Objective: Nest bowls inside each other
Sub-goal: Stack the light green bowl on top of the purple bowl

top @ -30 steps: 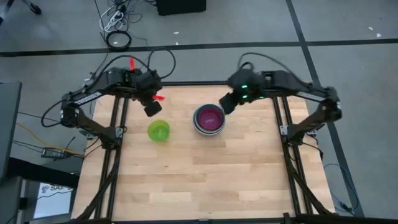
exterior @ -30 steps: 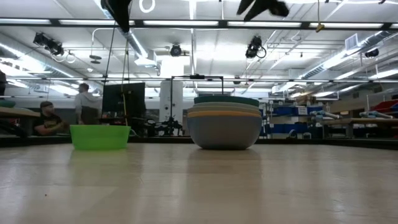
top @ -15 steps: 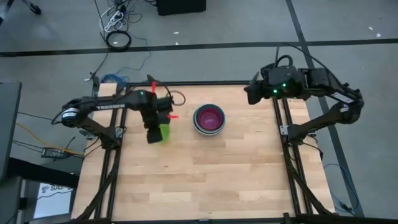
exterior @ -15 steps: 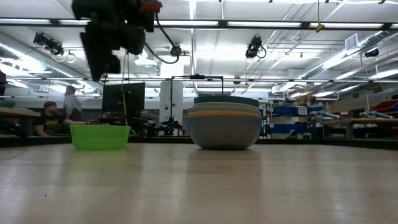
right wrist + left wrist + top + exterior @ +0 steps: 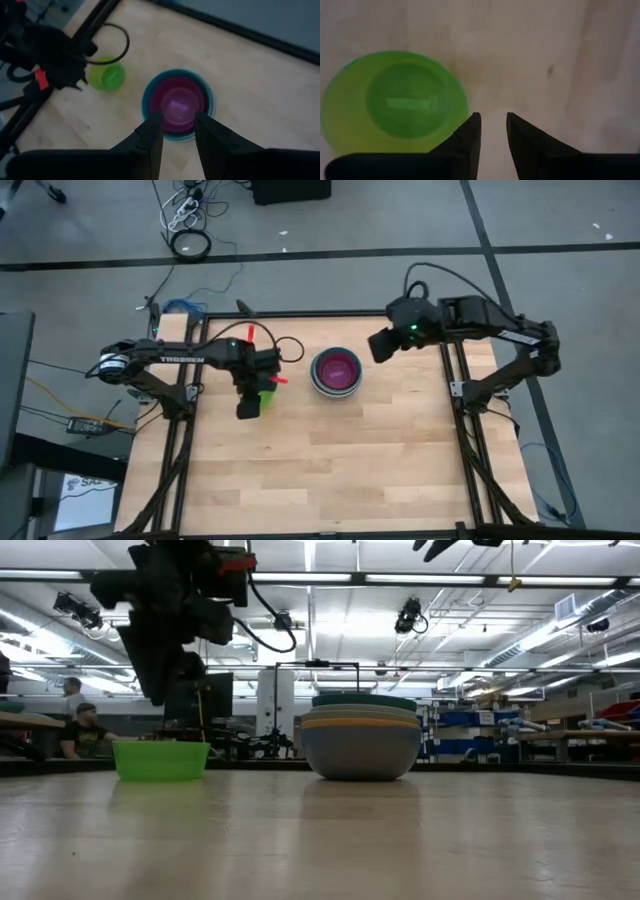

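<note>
Lime green bowl [image 5: 262,390] left of centre, upright and alone; nested stack of bowls [image 5: 336,371] at centre, purple innermost, grey bowl outermost. Pale wooden counter [image 5: 330,470]; grey floor around. Left fingers [image 5: 470,135] and right fingers [image 5: 152,132] slightly spread, pinching nothing.

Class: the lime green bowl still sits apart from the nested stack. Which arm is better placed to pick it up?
Left. The left gripper hangs directly over the lime green bowl, while the right gripper is raised beyond the nested stack.
</note>
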Available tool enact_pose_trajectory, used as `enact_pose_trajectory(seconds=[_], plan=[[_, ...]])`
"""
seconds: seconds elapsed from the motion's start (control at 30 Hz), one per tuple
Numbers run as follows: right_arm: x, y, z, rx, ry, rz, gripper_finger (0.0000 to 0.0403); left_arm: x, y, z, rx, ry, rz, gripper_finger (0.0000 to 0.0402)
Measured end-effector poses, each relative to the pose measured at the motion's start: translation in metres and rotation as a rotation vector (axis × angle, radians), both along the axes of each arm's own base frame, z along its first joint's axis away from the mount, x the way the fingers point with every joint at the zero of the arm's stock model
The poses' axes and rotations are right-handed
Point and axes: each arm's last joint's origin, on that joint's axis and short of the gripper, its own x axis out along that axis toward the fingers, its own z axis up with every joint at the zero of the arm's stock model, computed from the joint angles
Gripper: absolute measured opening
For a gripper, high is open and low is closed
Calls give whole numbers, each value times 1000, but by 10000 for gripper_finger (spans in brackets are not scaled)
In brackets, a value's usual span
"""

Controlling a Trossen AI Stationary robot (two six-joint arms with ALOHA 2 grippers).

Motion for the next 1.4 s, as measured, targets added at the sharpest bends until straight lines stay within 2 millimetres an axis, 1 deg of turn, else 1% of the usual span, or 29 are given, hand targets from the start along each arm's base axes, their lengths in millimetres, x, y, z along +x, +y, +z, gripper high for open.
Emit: enact_pose_trajectory(seconds=[0.13, 0.3, 0.43, 0.67, 0.9, 1.23, 1.33, 1.4], plan=[[14, 1, -6, 21, 5, 23, 100, -3, 0, -12, 34, 19, 4, 104], [21, 2, -1, 8, -85, 22, 100, -3, 0, -18, 19, 8, 18, 104], [20, 1, 3, 3, -118, 19, 100, -3, 0, -18, 17, 10, 18, 104], [20, 1, 3, 10, -119, 11, 100, -2, 0, -19, 7, 12, 17, 104], [20, 2, 3, 15, -124, 7, 100, 4, 3, -32, 68, 76, 49, 104], [21, 2, 3, 22, -129, 3, 100, 15, 5, -44, 41, 80, 101, 104], [21, 2, 3, 29, -130, 2, 100, 16, 5, -45, 43, 66, 103, 104], [21, 2, 3, 30, -131, 1, 100, 15, 5, -49, 44, 68, 108, 104]])
